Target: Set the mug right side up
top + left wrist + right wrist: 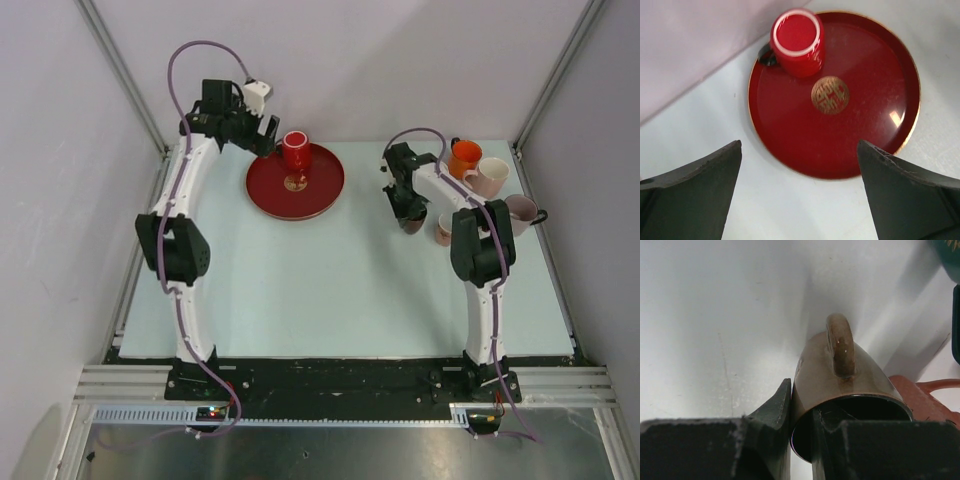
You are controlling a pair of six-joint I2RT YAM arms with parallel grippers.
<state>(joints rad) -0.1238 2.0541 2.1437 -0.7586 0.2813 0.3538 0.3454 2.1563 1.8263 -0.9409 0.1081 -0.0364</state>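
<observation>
Brown mug (840, 380) clamped in right pincer (802, 410); pink mug (444, 231) just beside; left pincer (799, 147) spread.

The top camera sits high behind the arm bases, looking down over the whole table (330, 280). The left wrist camera faces down on the red tray (865, 75) from above; the right wrist camera crowds the brown mug (862, 382) (both also lie in the top view).

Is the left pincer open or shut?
Open. The left pincer has fingers far apart, gripping nothing; the red tray shows between them.
</observation>
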